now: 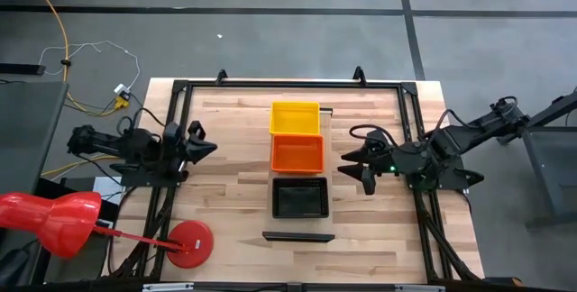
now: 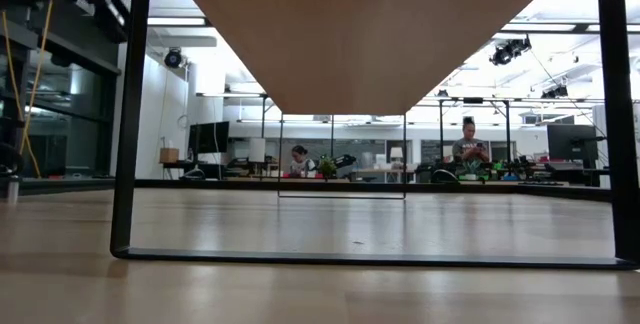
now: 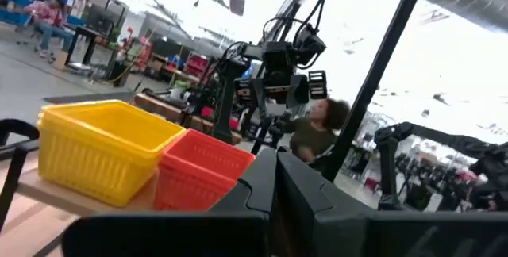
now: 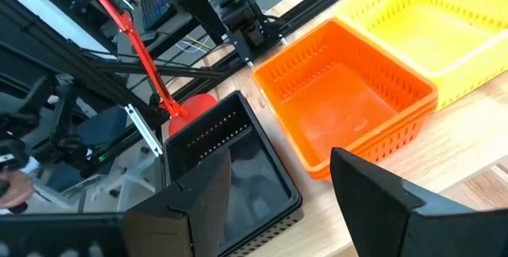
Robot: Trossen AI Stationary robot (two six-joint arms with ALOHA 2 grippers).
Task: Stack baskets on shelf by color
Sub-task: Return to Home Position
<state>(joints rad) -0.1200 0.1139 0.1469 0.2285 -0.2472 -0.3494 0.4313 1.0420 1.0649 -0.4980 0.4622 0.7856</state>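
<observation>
Three colour groups are seen lined up along the shelf (image 1: 297,225). The yellow baskets (image 1: 295,118) are set at the far end, the orange baskets (image 1: 297,154) just nearer and touching them, and the black baskets (image 1: 299,197) nearest, just short of the dark lip (image 1: 297,235). In the right wrist view more than one nested rim can be made out on the orange stack. The count in the other stacks cannot be told. No basket is seen loose on the tabletop, so the sorting is judged to be finished and only the retiring of the arms to be in hand.

The left gripper (image 1: 209,148) is held to the left of the shelf, well apart from the stacks. Its fingers are drawn together and nothing is gripped. The right gripper (image 1: 353,173) is held near the right side of the shelf, beside the gap between the orange and black stacks and pointed toward it. Its fingers are partly open and nothing is held between them.

For the next move, the right arm would need to be drawn back to the right and away from the shelf, its open fingers kept clear of the basket rims so that no stack is nudged out of line. The left arm would need only to be folded back on its own side. The red lamp (image 1: 54,220) at the near left corner should be kept clear of that arm's path.
</observation>
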